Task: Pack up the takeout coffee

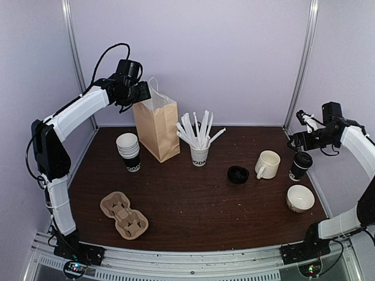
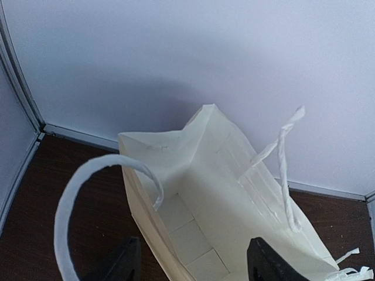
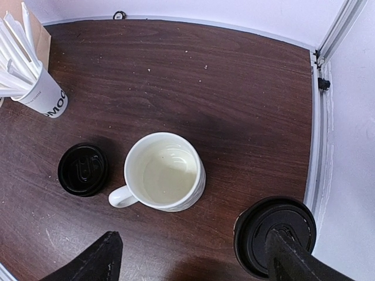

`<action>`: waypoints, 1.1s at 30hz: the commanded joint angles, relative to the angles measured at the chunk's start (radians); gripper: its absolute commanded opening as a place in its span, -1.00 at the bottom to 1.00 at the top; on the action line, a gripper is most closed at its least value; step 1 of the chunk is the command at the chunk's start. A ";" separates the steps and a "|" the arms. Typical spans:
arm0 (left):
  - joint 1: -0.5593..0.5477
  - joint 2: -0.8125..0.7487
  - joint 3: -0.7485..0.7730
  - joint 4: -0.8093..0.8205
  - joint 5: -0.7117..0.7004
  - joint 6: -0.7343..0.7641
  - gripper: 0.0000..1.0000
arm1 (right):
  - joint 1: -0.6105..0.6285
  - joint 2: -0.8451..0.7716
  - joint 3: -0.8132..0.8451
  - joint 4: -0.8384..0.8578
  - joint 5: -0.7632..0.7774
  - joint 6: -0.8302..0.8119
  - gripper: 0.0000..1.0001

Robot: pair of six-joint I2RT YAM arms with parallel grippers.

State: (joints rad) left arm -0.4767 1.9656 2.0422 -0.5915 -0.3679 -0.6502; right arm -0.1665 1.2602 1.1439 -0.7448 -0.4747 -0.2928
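overhead high from near side, whole table [image 1: 193,205], left wrist close above paper bag [image 2: 205,175], right wrist down on mug [image 3: 164,172], both seen overhead

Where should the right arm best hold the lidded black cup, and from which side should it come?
Probably the body of the cup, just under the lid, coming down from above, one finger each side. It stands upright, and the mug is apart on its left, leaving room.
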 commanded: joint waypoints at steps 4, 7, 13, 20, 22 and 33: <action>0.009 0.037 0.055 -0.051 -0.049 -0.074 0.26 | 0.004 -0.031 -0.037 0.054 -0.037 0.010 0.76; 0.014 0.068 0.084 -0.079 -0.046 -0.077 0.19 | 0.005 -0.025 -0.039 0.053 -0.038 0.006 0.76; 0.023 0.104 0.104 -0.098 -0.017 -0.084 -0.11 | 0.004 -0.019 -0.045 0.059 -0.047 0.003 0.75; 0.024 0.088 0.098 -0.065 -0.026 -0.067 -0.55 | 0.004 -0.014 -0.052 0.063 -0.052 0.000 0.75; 0.024 0.084 0.099 -0.057 -0.025 -0.059 -0.82 | 0.004 -0.011 -0.052 0.064 -0.054 -0.002 0.75; 0.024 -0.020 0.047 0.180 -0.033 0.089 -1.00 | 0.004 -0.011 -0.065 0.065 -0.054 -0.009 0.74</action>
State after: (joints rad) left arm -0.4599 2.0354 2.0937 -0.5976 -0.3935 -0.6472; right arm -0.1665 1.2495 1.0931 -0.6945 -0.5171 -0.2901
